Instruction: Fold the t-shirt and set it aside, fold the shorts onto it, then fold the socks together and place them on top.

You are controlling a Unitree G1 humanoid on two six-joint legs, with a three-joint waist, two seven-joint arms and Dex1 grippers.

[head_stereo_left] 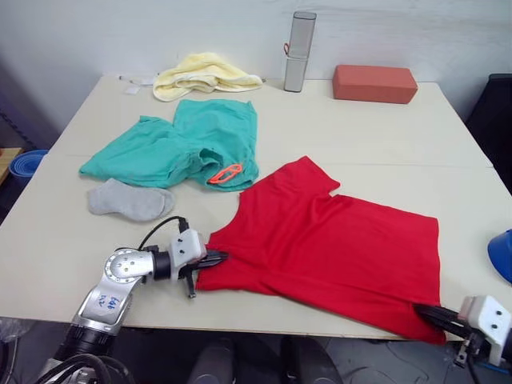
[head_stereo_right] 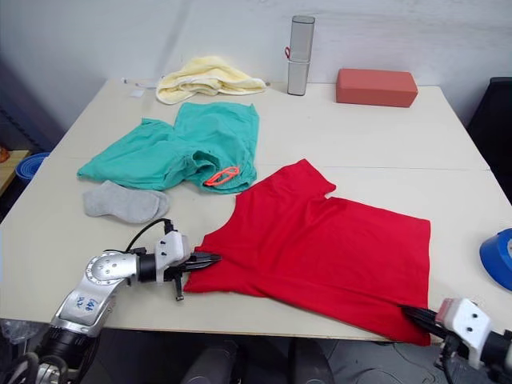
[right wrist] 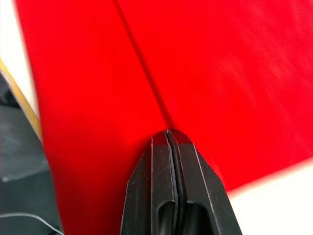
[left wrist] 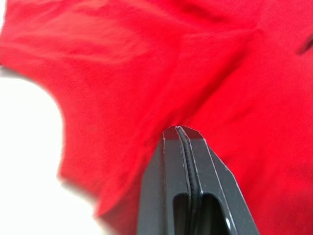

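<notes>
Red t-shirt (head_stereo_left: 320,244) pinched by both closed tools, left tool (head_stereo_left: 214,258), right tool (head_stereo_left: 424,312), tips hidden in cloth

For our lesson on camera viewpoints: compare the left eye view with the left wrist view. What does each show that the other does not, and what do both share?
Left eye view alone: the teal-green fabric shorts with an orange drawstring loop, a light grey knit sock, a pale yellow towel, a silver cylinder and a red-brown block.

Left wrist view alone: a close-up of the left gripper's two black fingers pressed shut on a fold of cloth.

Both: the bright red cotton t-shirt on the pale table.
</notes>
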